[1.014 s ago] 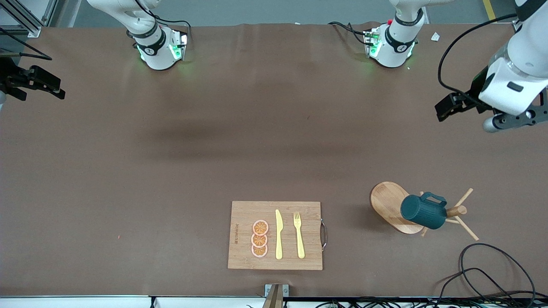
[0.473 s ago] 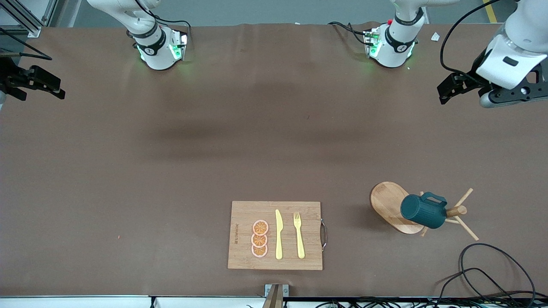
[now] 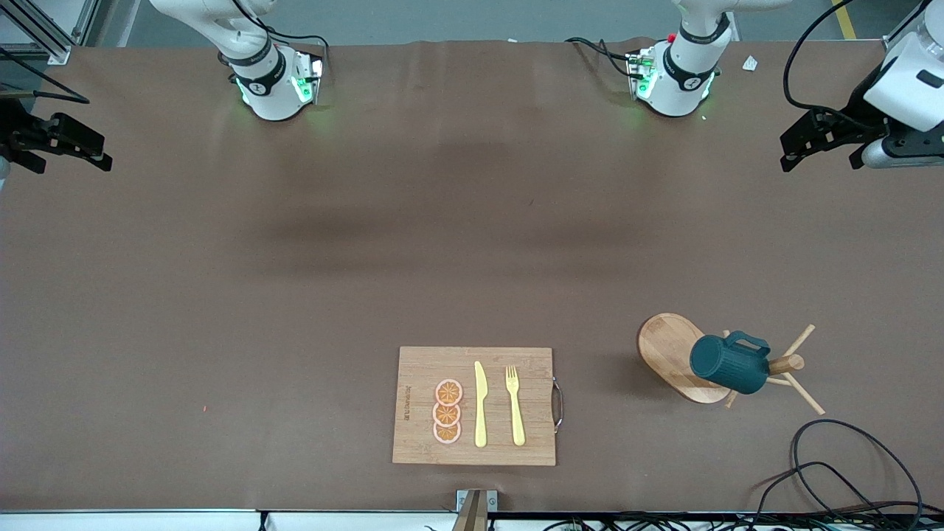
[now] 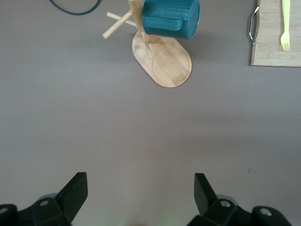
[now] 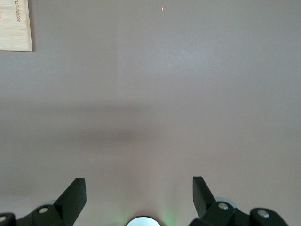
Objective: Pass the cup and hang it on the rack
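The dark teal ribbed cup (image 3: pixel 729 364) hangs by its loop handle on a peg of the light wooden rack (image 3: pixel 671 352), which stands toward the left arm's end of the table. Both also show in the left wrist view, the cup (image 4: pixel 170 20) above the rack's oval base (image 4: pixel 164 61). My left gripper (image 3: pixel 800 144) is open and empty, up in the air over the table's edge at the left arm's end, well away from the rack. My right gripper (image 3: pixel 70 144) is open and empty over the right arm's end of the table. The right arm waits.
A rectangular bamboo cutting board (image 3: pixel 420 405) with a yellow knife (image 3: pixel 480 404), a yellow fork (image 3: pixel 515 405) and orange slices (image 3: pixel 447 411) lies near the front edge. Black cables (image 3: pixel 848 472) loop beside the rack, nearer the front camera.
My left gripper has risen and drawn back from the rack toward its own end of the table. The cup stays on the rack. The right arm has not moved.
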`<state>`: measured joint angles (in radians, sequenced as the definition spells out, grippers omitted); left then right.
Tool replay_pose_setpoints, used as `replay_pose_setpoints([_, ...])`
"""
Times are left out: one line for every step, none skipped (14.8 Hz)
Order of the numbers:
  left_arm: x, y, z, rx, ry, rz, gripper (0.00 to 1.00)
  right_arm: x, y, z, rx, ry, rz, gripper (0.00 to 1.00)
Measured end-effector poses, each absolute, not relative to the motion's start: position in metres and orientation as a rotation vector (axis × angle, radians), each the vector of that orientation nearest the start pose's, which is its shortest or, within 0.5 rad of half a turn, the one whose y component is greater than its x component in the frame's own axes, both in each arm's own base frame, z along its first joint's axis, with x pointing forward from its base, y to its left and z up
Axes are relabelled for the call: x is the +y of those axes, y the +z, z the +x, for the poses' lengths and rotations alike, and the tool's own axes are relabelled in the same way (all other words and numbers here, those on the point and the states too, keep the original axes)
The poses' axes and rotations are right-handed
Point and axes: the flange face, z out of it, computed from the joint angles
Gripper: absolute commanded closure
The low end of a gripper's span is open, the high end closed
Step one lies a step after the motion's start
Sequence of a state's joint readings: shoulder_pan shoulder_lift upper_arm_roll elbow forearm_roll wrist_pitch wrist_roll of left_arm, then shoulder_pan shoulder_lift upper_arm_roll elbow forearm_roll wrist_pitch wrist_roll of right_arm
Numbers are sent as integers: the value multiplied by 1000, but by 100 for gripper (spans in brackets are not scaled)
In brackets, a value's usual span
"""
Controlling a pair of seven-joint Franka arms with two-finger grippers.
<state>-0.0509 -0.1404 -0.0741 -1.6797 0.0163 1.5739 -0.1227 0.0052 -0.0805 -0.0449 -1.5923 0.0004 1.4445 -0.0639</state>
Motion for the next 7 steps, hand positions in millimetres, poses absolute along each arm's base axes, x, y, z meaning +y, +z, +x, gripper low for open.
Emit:
replay_pose_setpoints([-65,648,507,9,-60,-3119,0,-22,647,515,-38,105,-3132,0])
replay_pose_setpoints([-65,647,508,11,-56,-3119,0,-22,647,515,-38,105,-3132,0])
replay_pose_setpoints([-65,645,509,13,-51,-3119,0,-22,647,515,-38,105,-3132,0])
replay_pose_setpoints([-65,644,510,15,-45,-3119,0,-22,647,515,-38,105,-3132,0])
replay_pose_setpoints([-65,642,511,15,-41,-3119,0,-22,647,515,-38,105,-3132,0])
replay_pose_setpoints([-65,641,511,16,-38,-3119,0,-22,647,515,-38,105,-3132,0])
replay_pose_setpoints([-65,641,511,17,-37,-3120,0,-22,647,515,-38,105,-3132,0])
